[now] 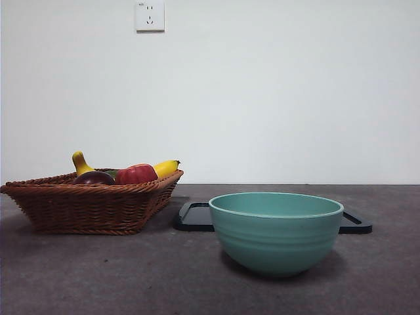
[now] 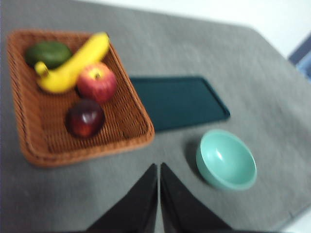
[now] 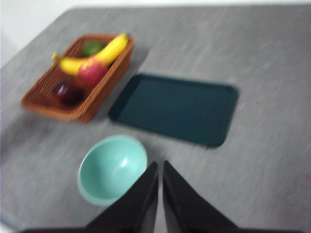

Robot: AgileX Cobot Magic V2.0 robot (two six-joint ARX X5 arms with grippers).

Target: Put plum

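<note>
Nearest the front camera stands the teal bowl, empty, on the grey bench toward its front edge. Both pincers hang high above the bench and appear in no part of the front view. Left gripper: the two black jaws are pressed together tip to tip, pinching nothing, with bare bench surface beneath them. Right gripper: jaws likewise pressed together, holding nothing, positioned above the bench just beside the bowl's rim as its wrist camera sees it. Outward from the bowl, the flat black tray lies empty just behind it; bowl and tray are close, but do not touch. Beside the tray, toward the left edge of the bench in the front view, sits the brown wicker basket. The plum rests on the basket floor in the part of the basket nearest the front edge of the bench, clear of both pincers. Just beside it lies the red apple; behind the apple the yellow banana lies diagonally, and a green fruit occupies the far corner of the basket.
</note>
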